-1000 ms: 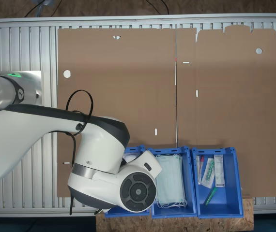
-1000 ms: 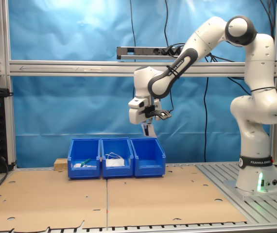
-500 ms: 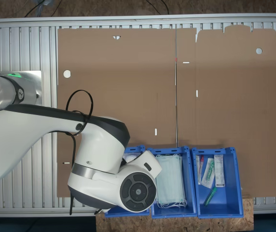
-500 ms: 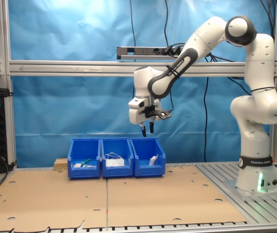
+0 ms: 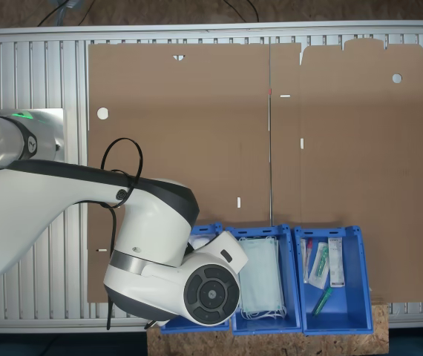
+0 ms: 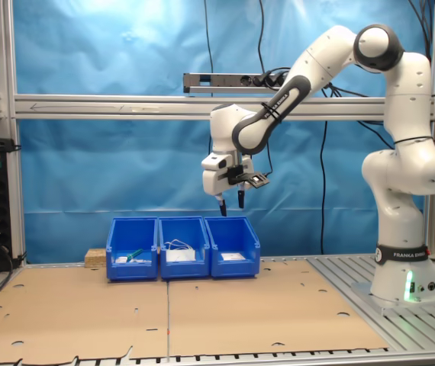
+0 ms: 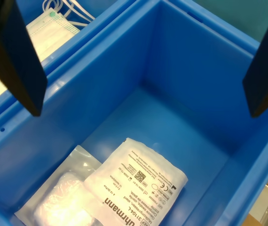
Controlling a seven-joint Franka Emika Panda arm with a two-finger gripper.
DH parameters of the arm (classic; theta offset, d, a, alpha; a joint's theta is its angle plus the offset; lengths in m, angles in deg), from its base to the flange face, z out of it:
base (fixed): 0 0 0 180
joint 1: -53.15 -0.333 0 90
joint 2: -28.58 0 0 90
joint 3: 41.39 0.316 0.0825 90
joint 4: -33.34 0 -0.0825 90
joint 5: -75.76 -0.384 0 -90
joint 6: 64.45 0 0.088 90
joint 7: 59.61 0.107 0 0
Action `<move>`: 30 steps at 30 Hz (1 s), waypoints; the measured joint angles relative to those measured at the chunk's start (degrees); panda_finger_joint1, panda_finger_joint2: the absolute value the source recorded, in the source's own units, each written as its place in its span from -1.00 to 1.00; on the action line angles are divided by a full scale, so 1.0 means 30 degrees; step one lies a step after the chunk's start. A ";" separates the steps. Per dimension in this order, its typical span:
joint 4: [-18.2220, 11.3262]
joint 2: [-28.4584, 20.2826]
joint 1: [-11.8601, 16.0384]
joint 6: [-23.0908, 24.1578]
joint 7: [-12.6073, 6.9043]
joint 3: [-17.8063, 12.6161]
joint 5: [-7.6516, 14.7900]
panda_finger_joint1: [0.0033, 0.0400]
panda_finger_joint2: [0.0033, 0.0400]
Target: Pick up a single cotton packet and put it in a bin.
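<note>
Packet's down! The cotton packet (image 7: 135, 180), falling a moment ago, now lies flat in the bin (image 7: 181, 66) below the gripper (image 6: 230, 203), jaws wide and empty, overlapping a puffier packet (image 7: 61, 202).

The cotton packet (image 7: 136, 179) lies flat inside the bin (image 7: 190, 113).

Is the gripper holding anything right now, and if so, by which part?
Nothing is held. The gripper hangs open above the deep blue plastic bin, and the small flat white printed cotton packet lies on the bin's floor.
</note>
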 joint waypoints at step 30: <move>0.0000 0.0000 0.0000 0.0000 0.0000 0.0000 0.0000 1.00 1.00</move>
